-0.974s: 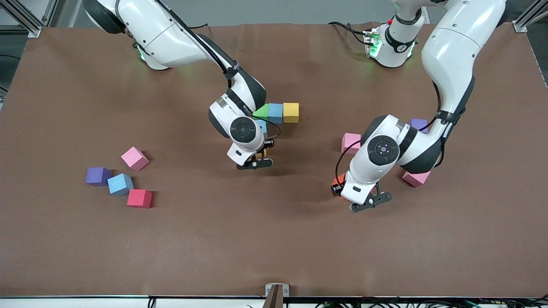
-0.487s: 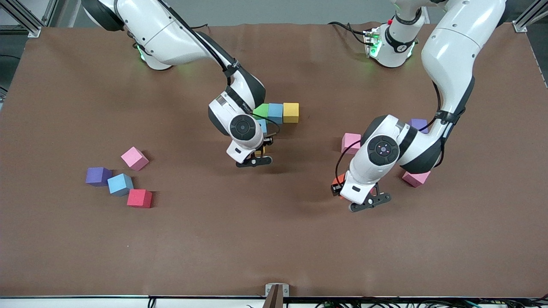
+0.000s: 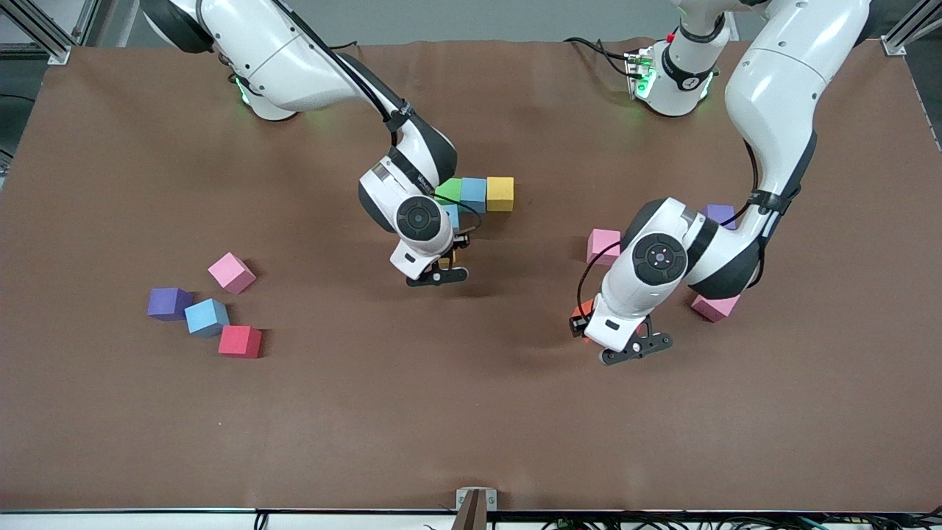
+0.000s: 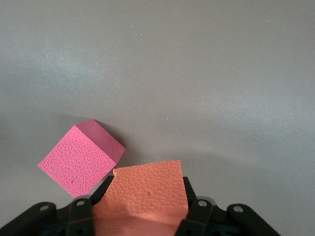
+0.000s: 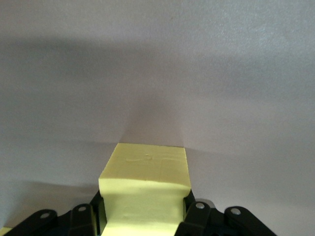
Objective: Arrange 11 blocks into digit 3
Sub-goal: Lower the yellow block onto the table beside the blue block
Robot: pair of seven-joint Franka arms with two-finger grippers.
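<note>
Two matte foam blocks (image 4: 142,194) gripped

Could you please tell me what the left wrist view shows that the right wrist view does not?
Only the left wrist view shows the left claw shut on an orange block, with a pink block resting on the table just beside it. Only the right wrist view shows the right claw shut on a yellow block. Both show a single gripped block over the table.

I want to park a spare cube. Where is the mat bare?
Bare: the wide strip of mat nearest the front camera, and between the loose cluster by the red cube and the right claw. Crowded: around the left claw.
</note>
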